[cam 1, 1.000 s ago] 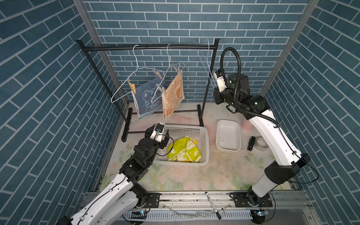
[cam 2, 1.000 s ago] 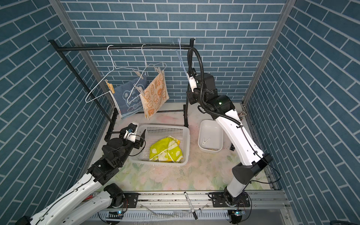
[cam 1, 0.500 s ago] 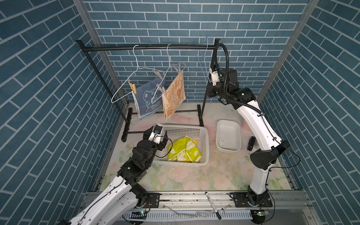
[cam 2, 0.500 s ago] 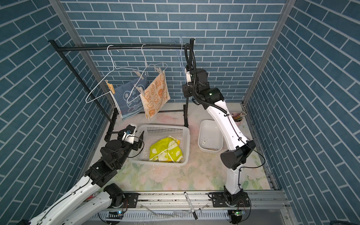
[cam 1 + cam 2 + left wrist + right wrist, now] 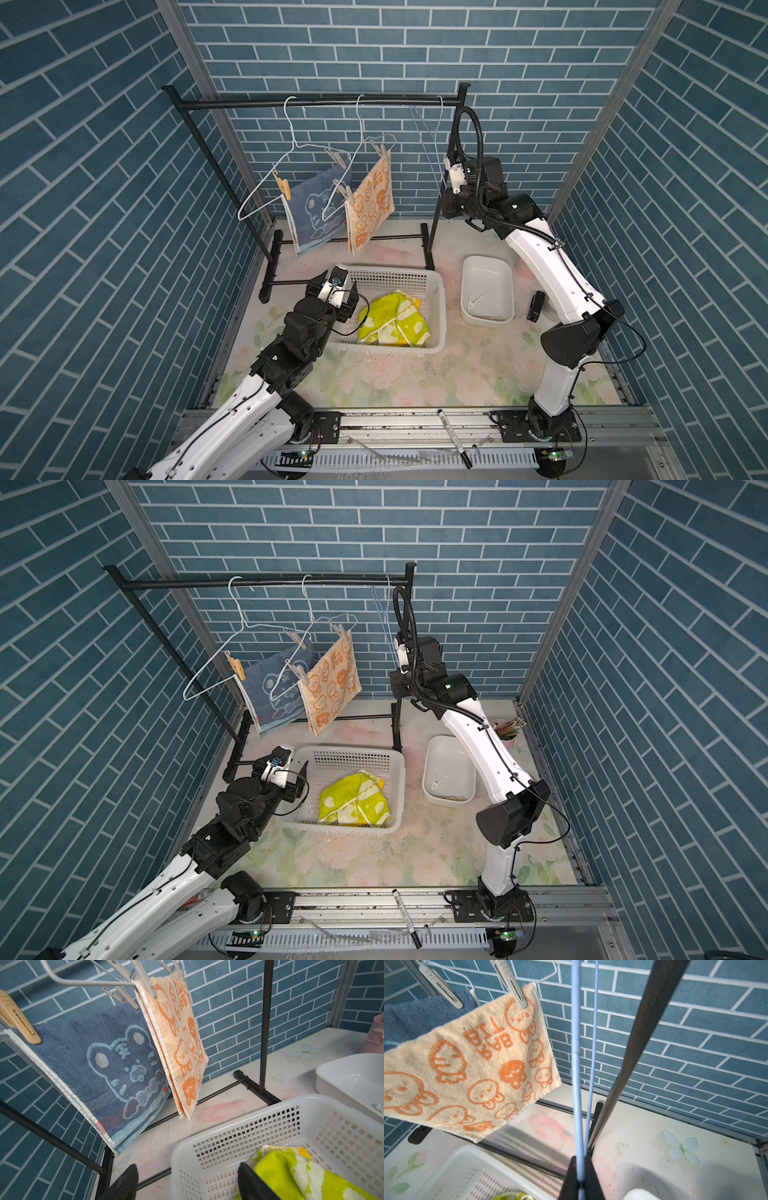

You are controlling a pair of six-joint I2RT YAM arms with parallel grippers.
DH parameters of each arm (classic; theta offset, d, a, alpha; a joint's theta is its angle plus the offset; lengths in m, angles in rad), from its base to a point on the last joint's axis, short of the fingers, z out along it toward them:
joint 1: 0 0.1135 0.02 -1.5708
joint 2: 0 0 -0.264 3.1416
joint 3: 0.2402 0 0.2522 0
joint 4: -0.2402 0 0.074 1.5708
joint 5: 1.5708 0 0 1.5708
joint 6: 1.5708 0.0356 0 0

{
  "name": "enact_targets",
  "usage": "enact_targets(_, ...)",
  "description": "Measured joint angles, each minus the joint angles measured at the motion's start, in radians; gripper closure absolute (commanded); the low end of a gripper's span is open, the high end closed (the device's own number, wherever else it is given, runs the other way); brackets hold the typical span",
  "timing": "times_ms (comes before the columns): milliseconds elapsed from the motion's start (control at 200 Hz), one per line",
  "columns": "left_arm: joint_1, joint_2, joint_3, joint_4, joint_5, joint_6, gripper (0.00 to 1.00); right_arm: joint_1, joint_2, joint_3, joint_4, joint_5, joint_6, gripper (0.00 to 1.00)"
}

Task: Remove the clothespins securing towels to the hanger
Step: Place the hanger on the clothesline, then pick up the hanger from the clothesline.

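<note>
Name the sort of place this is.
Likely a robot test cell staged as a laundry corner: brick-print wall panels, a garment rack with pinned towels, a white basket.

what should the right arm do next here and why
Probably open the right pincer and back off the blue hanger. Its jaws are pinched on that wire, which looks bare: no towel or pin on it, and the yellow-green towel already lies in the basket. The orange towel beside it is held by a grey clothespin, a likely next target.
</note>
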Motion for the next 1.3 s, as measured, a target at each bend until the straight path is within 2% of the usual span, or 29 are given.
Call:
enact_targets(95,0.0,0.011,0.058,-0.046,-0.002,0.001,0.22,0.0,-0.063,-0.062,0.003,0.0,0.003,0.58)
enact_targets(240,0.0,0.013,0.158,-0.08,-0.001,0.0,0.2,0.0,-0.168,-0.156,0.03,0.004,-0.005,0.4)
enact_targets(410,0.001,0.035,0.274,-0.146,-0.001,-0.027,0.15,-0.001,-0.315,-0.285,0.091,0.018,-0.011,0.35)
enact_targets(620,0.059,0.166,0.554,-0.319,0.034,-0.078,0.15,-0.001,-0.509,-0.483,0.177,0.055,-0.03,0.33)
enact_targets(750,0.165,0.253,0.7,-0.391,0.152,-0.129,0.16,-0.001,-0.592,-0.594,0.195,0.103,-0.047,0.32)
enact_targets(975,0.392,0.452,0.967,-0.457,0.487,-0.293,0.2,-0.001,-0.669,-0.757,0.175,0.147,-0.055,0.3)
enact_targets(1170,0.443,0.66,1.212,-0.517,0.711,-0.38,0.22,-0.002,-0.701,-0.829,0.158,0.156,-0.052,0.29)
enact_targets(1300,0.455,0.778,1.341,-0.558,0.804,-0.417,0.23,-0.002,-0.726,-0.861,0.155,0.158,-0.051,0.29)
